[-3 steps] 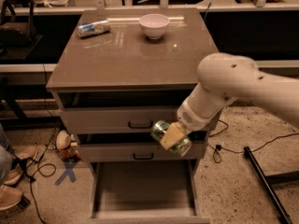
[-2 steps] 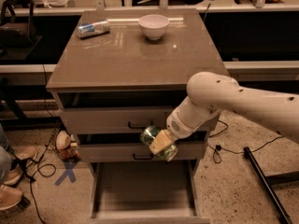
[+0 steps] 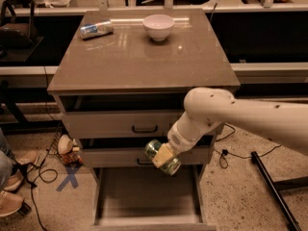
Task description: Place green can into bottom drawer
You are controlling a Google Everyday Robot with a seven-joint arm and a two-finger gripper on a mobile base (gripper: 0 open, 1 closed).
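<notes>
There is 1 gripper. It sits at the end of 1 big white arm that comes in from the right. The gripper is in front of the cabinet, low down, at the height of the middle drawer. Its tan fingers are squeezed tight around the green can, so the can is held in the air. The can lies on its side and tilted, with 1 end up and to the left and the other end down and to the right. Green shows on both sides of the fingers.

There are 3 drawers. The bottom drawer is pulled far out, and its flat floor is right under the can. The can is above the back part of that drawer and does not touch it. The can is in front of the middle drawer and hides part of that drawer's dark handle. The top drawer has 1 dark handle too, just up and left of the can.

There are 2 cans in all. The other 1 is a silver-blue can, lying on its side at the back left of the cabinet top, far from the gripper. There is 1 white bowl near it, at the back middle.

On the floor to the left are 1 blue X and 2 shoes.
</notes>
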